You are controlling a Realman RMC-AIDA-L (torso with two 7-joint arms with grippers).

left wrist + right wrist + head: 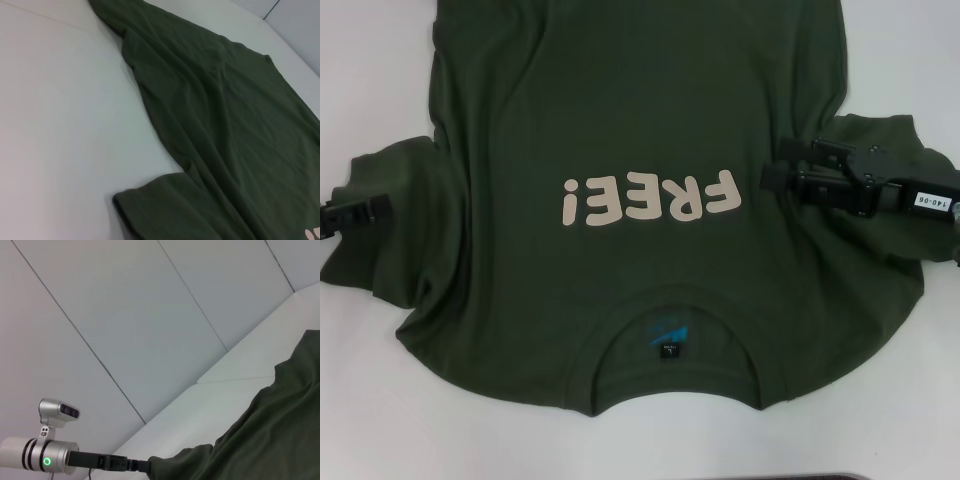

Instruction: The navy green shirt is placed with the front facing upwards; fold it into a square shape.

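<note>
The navy green shirt (640, 150) lies flat on the white table, front up, with the cream "FREE!" print (648, 199) in the middle and the collar with its blue label (669, 343) nearest me. My left gripper (360, 212) sits low at the outer edge of the shirt's left sleeve (390, 230); in the right wrist view the left gripper (125, 463) meets the sleeve's edge. My right gripper (775, 168) hovers open over the shirt's right side, beside the right sleeve (880, 235), with nothing between its fingers. The left wrist view shows the left sleeve (155, 205) and the shirt's body (235, 130).
The white table (380, 400) surrounds the shirt, with bare surface on the left (60, 125) and at the front. Grey wall panels (150, 315) rise behind the table. The shirt's hem runs out of the head view at the far end.
</note>
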